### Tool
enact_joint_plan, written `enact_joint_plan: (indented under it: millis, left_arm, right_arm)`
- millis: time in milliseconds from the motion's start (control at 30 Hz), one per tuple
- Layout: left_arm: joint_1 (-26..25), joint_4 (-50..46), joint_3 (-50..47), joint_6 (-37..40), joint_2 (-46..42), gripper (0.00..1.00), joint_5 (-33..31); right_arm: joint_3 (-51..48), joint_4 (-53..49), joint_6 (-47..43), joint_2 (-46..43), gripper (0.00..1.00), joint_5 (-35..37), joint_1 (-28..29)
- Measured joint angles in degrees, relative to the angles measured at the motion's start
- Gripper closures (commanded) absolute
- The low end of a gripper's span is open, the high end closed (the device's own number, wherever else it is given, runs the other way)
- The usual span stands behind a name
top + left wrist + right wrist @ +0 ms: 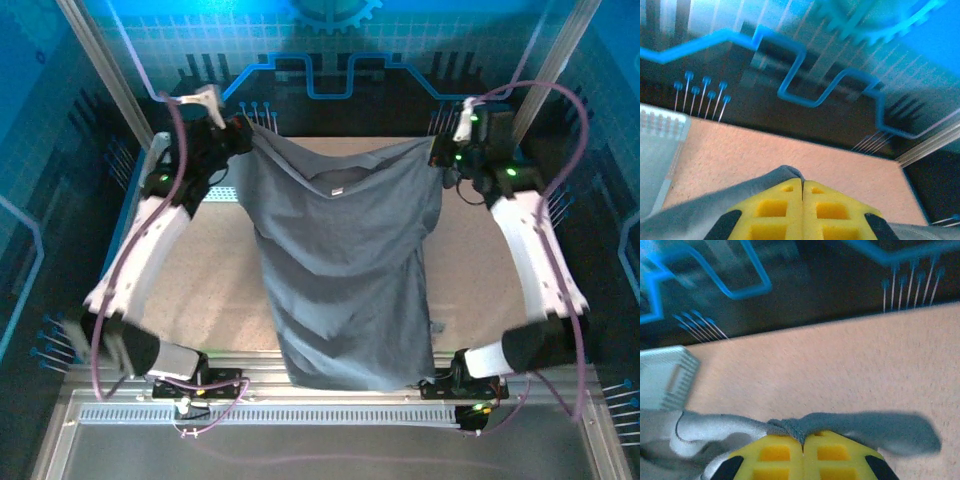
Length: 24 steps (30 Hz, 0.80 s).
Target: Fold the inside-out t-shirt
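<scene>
Top external: inside-out t-shirt hem laps over the near worktop edge, bottom centre of frame. Body runs up mid-frame, creased and bunched on its right side. Shoulders are pinched at upper left and upper right, collar sagging between them.

Left wrist: left fingers closed on a grey fold, low centre. Right wrist: right fingers closed on a rolled grey edge, same spot.

Step, as I read it: spread flat before folding. I'd hold both grips level, pull apart just enough to take the sag out, then lower together so the right-side pleat doesn't set. Uneven tension would skew it.

Count: one t-shirt, two finger pairs, one pale tag at the collar, one mesh basket at left.
</scene>
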Motion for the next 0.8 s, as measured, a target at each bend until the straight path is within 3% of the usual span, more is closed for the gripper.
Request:
enact_joint_plan:
  millis: [167,200,233,267,367,467,633,800]
  left_arm:
    - [0.2,-0.7,9.0,-0.2,21.8,1.00,-1.0]
    - [0.3,-1.4,12.5,-0.2,26.7,0.96,-1.3]
    - [0.4,-1.9,15.5,-0.2,30.6,0.82,-1.4]
    - [0.5,-2.9,19.4,-0.2,34.8,0.68,-1.6]
    - [1.0,-7.4,33.3,-0.4,46.6,0.42,-2.9]
    - [1.7,-12.7,44.9,-1.4,53.7,0.30,-4.0]
    - [2.6,-18.5,50.4,-1.6,53.0,0.21,-5.4]
    - [2.0,-20.2,37.4,-2.3,40.2,0.20,-5.2]
  right_arm:
    - [3.2,2.0,1.7,17.9,1.00,2.0,-1.7]
    - [5.6,2.0,2.0,22.4,1.00,2.5,-2.1]
    - [7.9,1.8,2.2,26.1,0.96,3.0,-2.3]
    - [11.0,1.6,2.4,30.1,0.84,3.6,-2.6]
    - [22.9,-1.3,3.0,41.1,0.50,5.2,-2.9]
    - [34.0,-4.6,3.5,48.2,0.35,6.6,-3.2]
    - [36.7,-7.6,2.6,47.0,0.27,8.2,-3.5]
    - [19.5,-6.3,2.6,31.8,0.22,7.9,-3.0]
